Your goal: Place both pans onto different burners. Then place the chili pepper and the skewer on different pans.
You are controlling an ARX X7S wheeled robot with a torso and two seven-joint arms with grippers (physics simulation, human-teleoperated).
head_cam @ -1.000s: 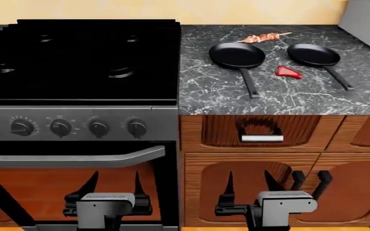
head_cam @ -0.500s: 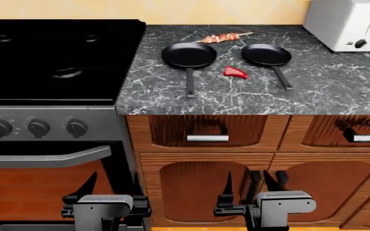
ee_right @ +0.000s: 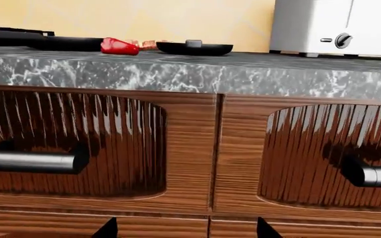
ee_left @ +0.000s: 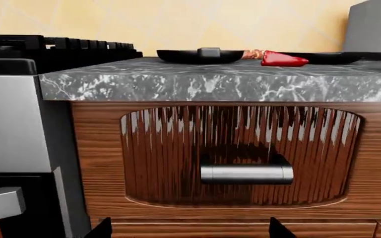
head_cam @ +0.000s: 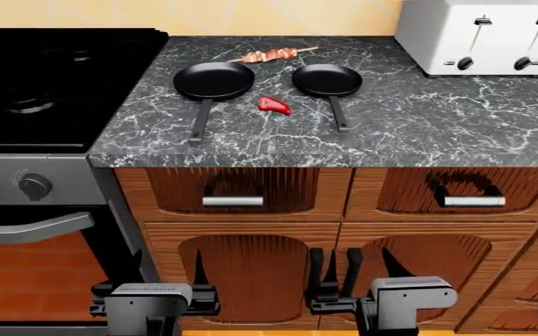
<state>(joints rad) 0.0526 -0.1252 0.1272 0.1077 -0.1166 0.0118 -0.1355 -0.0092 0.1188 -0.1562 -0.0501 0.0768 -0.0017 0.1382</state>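
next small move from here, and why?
Probably raise the left gripper toward the left pan's handle. Both pans sit on the counter, none on the stove, and both grippers hang open and empty below counter height.

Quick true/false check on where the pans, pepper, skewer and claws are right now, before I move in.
1. Both round black frying pans, left and right, sit on the grey marble counter. True.
2. The small red chili pepper lies inside a pan. False: on the counter between them.
3. The meat-threaded wooden skewer lies behind the pans. True.
4. The left claw holds a pan. False: it hangs open, low, like the right claw.
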